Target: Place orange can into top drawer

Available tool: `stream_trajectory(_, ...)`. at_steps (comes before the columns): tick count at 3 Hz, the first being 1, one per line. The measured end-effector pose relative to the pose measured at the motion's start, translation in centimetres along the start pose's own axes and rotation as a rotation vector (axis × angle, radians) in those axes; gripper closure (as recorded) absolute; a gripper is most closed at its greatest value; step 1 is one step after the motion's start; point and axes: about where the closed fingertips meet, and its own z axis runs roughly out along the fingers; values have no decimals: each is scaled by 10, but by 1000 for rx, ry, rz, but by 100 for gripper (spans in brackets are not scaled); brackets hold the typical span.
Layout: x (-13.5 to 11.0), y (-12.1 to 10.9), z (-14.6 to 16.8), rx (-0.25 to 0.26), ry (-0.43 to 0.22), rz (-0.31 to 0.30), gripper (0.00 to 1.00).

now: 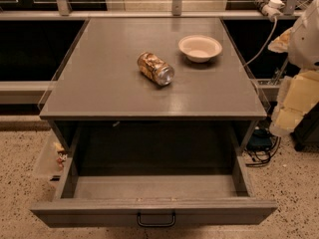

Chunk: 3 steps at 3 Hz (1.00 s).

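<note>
The orange can is seen lying on its side on the grey worktop, a little behind the middle, with one shiny silver end turned toward the front right. Nothing is touching it. A pale cream bowl is set upright on the worktop, near the can, behind and to its right and apart from it. Below the worktop's front edge, the top drawer is pulled fully out, and its flat front panel is fitted with a small dark handle at the centre. The gripper is found at the right edge of the view, off the worktop's right side and well apart from the can; it is spread fully open. A speckled floor is visible around the cabinet.
</note>
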Motion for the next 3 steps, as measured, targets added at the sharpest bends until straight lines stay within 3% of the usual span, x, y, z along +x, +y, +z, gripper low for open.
stream_trajectory(1, 0, 0, 0, 0, 0, 0, 0)
stream_trajectory(2, -21, -16, 2, 16, -37, -27, 0)
stream_trajectory(3, -72, -44, 11, 29, -117, -100, 0)
